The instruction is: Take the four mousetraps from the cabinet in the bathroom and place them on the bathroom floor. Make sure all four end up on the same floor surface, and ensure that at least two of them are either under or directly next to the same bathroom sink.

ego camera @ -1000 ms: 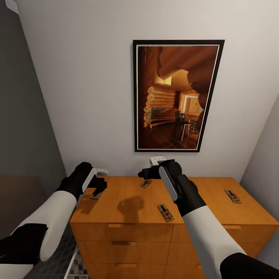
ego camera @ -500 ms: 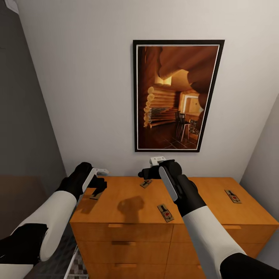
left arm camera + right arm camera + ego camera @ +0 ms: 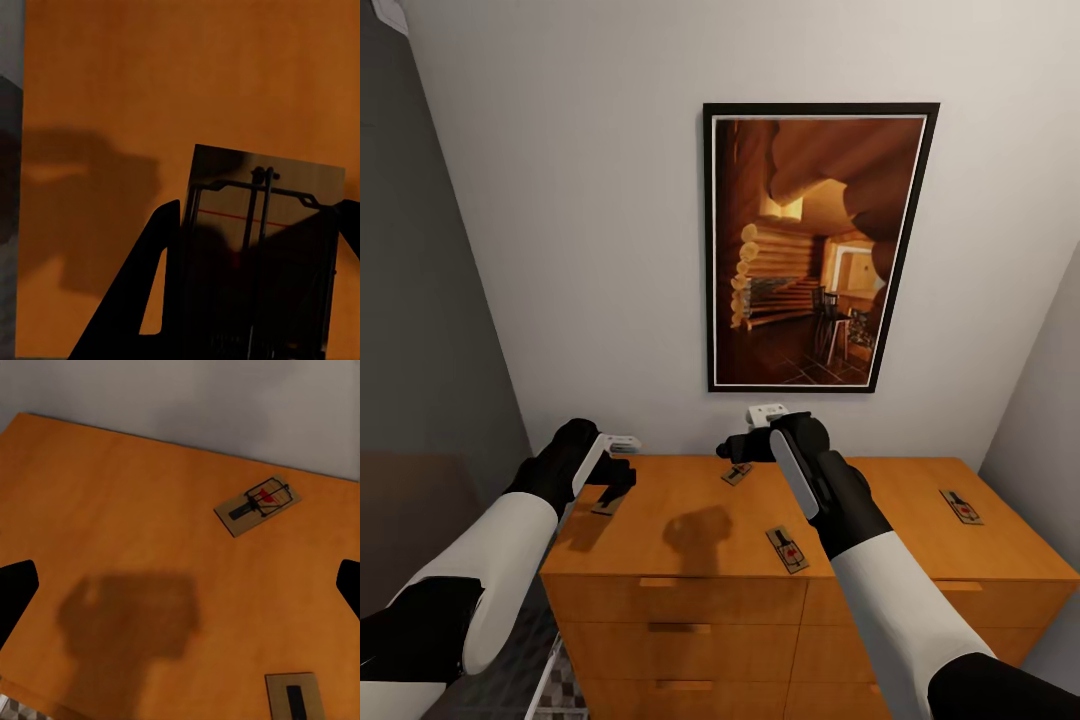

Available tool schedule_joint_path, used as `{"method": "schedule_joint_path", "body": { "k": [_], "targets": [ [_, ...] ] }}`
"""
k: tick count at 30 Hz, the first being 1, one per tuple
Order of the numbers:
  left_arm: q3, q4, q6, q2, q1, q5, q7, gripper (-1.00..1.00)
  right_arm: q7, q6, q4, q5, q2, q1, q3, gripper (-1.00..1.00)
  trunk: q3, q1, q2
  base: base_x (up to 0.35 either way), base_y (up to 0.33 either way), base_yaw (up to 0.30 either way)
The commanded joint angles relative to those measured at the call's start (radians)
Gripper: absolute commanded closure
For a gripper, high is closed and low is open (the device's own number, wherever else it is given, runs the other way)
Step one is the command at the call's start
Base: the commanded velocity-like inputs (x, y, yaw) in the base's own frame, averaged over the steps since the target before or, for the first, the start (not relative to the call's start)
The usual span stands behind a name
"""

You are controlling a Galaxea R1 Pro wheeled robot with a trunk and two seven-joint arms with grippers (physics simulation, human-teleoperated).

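Three mousetraps lie on the flat top of the orange-brown cabinet point(image 3: 690, 610): one near the back point(image 3: 735, 474), one near the front edge point(image 3: 787, 549), one at the right point(image 3: 961, 506). Another mousetrap point(image 3: 606, 504) rests at the top's left end, and my left gripper point(image 3: 615, 482) is down on it. In the left wrist view that mousetrap point(image 3: 262, 217) fills the gap of the left gripper point(image 3: 259, 225), both fingers point(image 3: 154, 300) against its sides. My right gripper point(image 3: 745, 447) hovers open over the back of the top. The right wrist view has the right gripper point(image 3: 180, 589) spread wide above a mousetrap point(image 3: 259, 505).
A framed picture point(image 3: 815, 245) hangs on the white wall behind the cabinet. Two small white parts of my grippers show just above the top. A dark grey wall stands at the left. A strip of patterned bathroom floor point(image 3: 565, 690) shows beside the cabinet.
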Motion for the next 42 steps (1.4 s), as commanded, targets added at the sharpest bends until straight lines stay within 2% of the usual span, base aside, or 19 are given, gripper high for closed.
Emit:
{"method": "schedule_joint_path", "body": {
  "k": [1,25,32,36,42],
  "targets": [
    [-0.003,-0.001,0.003,0.000,0.000,-0.002,-0.001,1.00,-0.006,0.003,0.000,-0.007,0.000,0.000,0.001,-1.00,-0.001,0.000,-0.001,0.000,0.000,0.000],
    [-0.002,-0.001,0.003,0.000,-0.001,-0.002,-0.001,1.00,-0.005,0.003,0.000,-0.008,0.000,0.000,-0.002,-1.00,-0.001,0.000,-0.001,0.000,0.000,0.000],
    [-0.001,-0.008,0.003,0.000,-0.001,-0.002,-0.001,1.00,-0.009,0.003,0.051,-0.007,0.000,-0.002,-0.003,-1.00,-0.001,0.000,-0.001,0.000,0.000,0.000],
    [0.000,-0.038,0.003,0.000,-0.001,-0.002,-0.001,1.00,-0.010,0.003,0.099,-0.007,0.000,-0.004,-0.004,-1.00,-0.001,0.000,-0.001,0.000,0.000,0.000],
    [-0.001,-0.144,0.003,-0.003,0.002,-0.002,-0.001,1.00,-0.012,0.003,0.136,-0.007,0.000,-0.007,-0.007,-1.00,-0.001,0.000,-0.001,0.000,0.000,0.000]
  ]
}}
